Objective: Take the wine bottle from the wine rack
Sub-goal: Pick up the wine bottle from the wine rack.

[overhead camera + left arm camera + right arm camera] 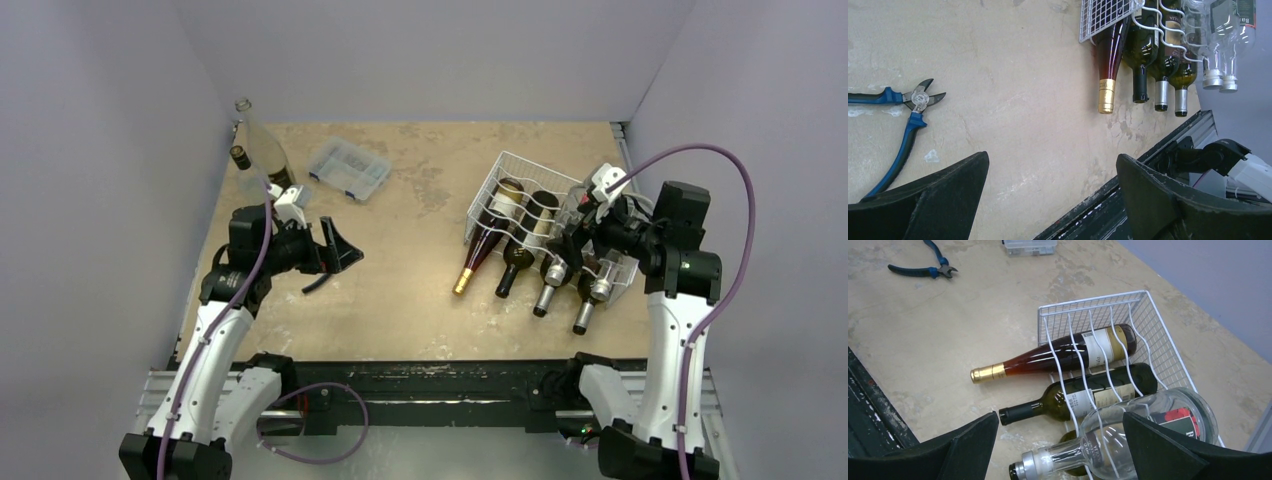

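Two sets of fingers stood spread wide, each holding nothing. Leftmost, the left fingers [1052,159] hung over bare surface [1013,75] near the blue pliers [903,125], well apart from the work. Further right the wine rack [490,185] lay on the surface, its bottles resting in the cradles, necks pointing toward the arms. The right fingers [1060,416] hovered just above the clear bottle [1128,430] on the upper row, over the green bottle [1083,394]. I judged that closing off-centre could pinch a wire with the glass and drag the light rack, or let the slick bottle slip and knock its neighbours.
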